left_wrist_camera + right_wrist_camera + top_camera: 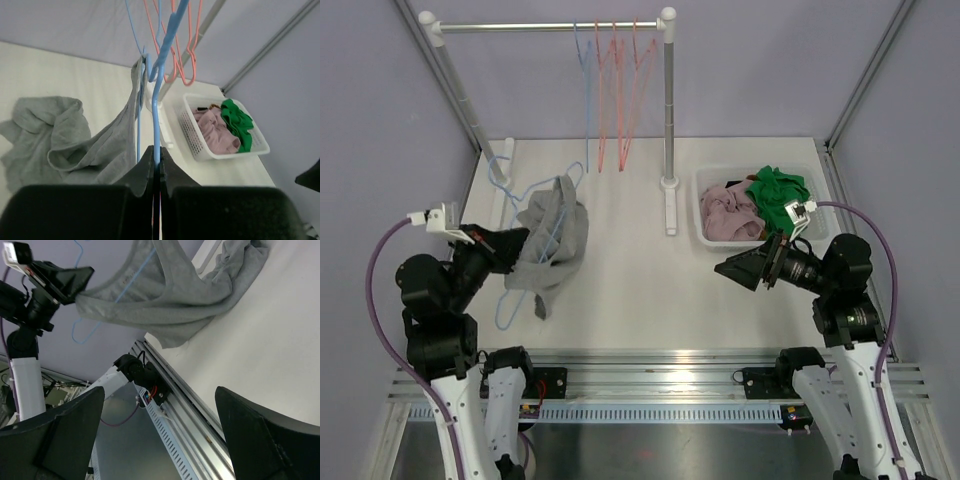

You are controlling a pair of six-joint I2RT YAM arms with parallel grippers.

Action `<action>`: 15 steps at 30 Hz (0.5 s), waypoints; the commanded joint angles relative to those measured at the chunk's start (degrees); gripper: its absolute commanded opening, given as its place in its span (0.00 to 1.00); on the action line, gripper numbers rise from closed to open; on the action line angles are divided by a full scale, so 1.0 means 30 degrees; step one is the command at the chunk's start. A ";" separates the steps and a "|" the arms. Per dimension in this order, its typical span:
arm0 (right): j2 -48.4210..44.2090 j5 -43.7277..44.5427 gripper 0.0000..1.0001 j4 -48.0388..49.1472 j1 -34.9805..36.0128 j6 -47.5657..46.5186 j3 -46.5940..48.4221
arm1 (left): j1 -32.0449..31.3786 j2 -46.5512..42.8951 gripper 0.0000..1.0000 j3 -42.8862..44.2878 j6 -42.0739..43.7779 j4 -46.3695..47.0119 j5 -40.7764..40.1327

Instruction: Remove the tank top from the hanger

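Tank top draped on hanger | left pincer clamps hanger | right pincer agape, empty

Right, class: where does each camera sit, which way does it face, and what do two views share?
Top external: above and behind both arms, looking down at the table; left arm, right arm show.
Left wrist: on the left arm, looking along shut jaws at blue hanger, tank top.
Right wrist: on the right arm, facing the left arm; open jaws frame it.
Wrist views share the tank top and blue hanger.
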 commanded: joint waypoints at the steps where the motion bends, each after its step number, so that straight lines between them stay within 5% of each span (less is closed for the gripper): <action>1: -0.0135 -0.0403 0.99 0.3669 0.0341 0.2518 -0.1152 | -0.0039 -0.1302 0.00 -0.2484 -0.1522 -0.1308 0.3025; 3: 0.0330 0.0708 1.00 0.4810 0.0867 0.3194 -0.1973 | -0.0184 -0.1976 0.00 -0.4477 -0.1700 -0.1746 0.3940; 7: 0.2321 0.4482 0.99 0.5490 0.5509 0.2378 -0.2591 | -0.1619 -0.2508 0.00 -0.6327 -0.0296 -0.3329 0.3182; 15: 0.8730 1.4473 0.95 0.9818 1.2758 0.0823 -0.2650 | -0.4251 -0.1746 0.00 -0.9374 -0.2632 0.0557 0.5524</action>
